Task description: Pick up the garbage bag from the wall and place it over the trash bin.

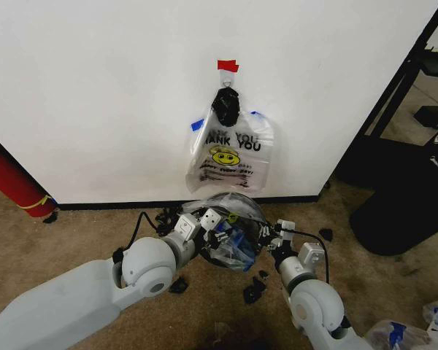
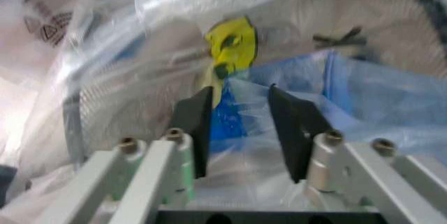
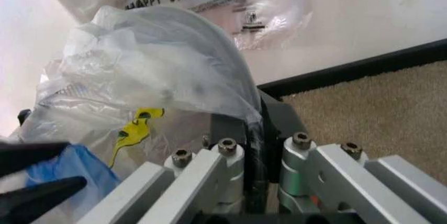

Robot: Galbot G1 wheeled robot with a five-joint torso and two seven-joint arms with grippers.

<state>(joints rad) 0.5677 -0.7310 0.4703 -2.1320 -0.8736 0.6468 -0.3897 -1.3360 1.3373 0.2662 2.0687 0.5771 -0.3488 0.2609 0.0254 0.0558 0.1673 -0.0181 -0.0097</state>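
The garbage bag, clear crumpled plastic with a yellow smiley and blue strips, is draped over the trash bin, which stands on the carpet at the foot of the wall. Much of the bin's rim shows through the plastic. My left gripper reaches into the bag from the left. Its black fingers are open, with blue plastic lying between them. My right gripper is at the bin's right rim, its fingers pinched together on the bag's edge there.
A bunch of like bags hangs on the wall under a black knot and red tape. A long red cylinder leans at left, a big black object stands at right. Black scraps litter the carpet.
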